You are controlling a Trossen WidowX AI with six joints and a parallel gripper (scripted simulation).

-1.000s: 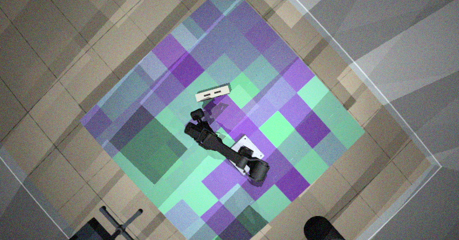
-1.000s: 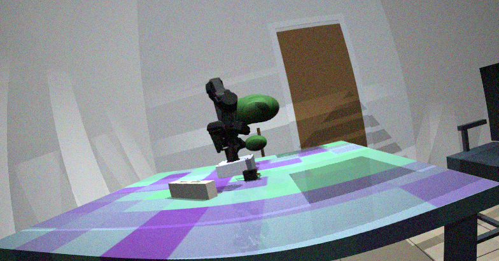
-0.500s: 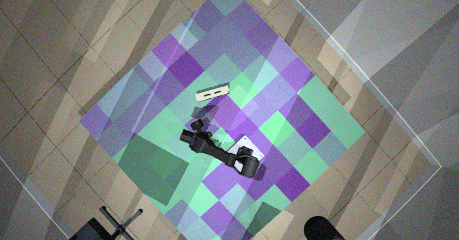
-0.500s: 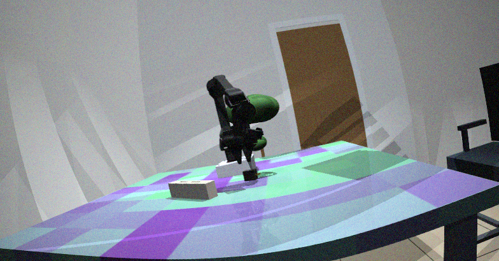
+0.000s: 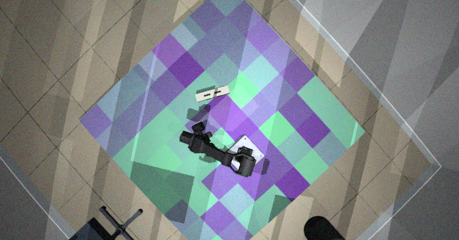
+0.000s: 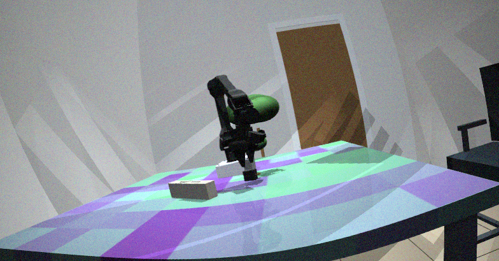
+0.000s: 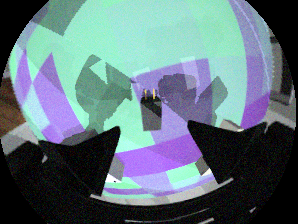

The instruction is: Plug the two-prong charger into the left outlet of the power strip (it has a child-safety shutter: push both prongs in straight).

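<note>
The two-prong charger [image 6: 250, 176] [image 7: 152, 120] is a small black block lying on the table, with two brass prongs [image 7: 150, 93] pointing away from the gripper in the wrist view. The arm hides it in the top view. My gripper [image 6: 247, 164] [image 7: 154, 127] is open and empty, pointing down just above the charger, which shows between and beyond the spread fingers. The cream power strip [image 5: 201, 97] [image 6: 190, 190] stands apart from the charger, with two dark outlet slots on its top face. The prong ends of the slots are too small to tell.
The arm's white base plate [image 5: 254, 150] [image 6: 226, 170] lies behind the charger in the exterior view. The patchwork tabletop [image 5: 167, 119] [image 6: 296, 220] bears them all. A green plant [image 6: 268, 107] is behind the arm. A dark chair [image 6: 470, 158] stands past the table's edge.
</note>
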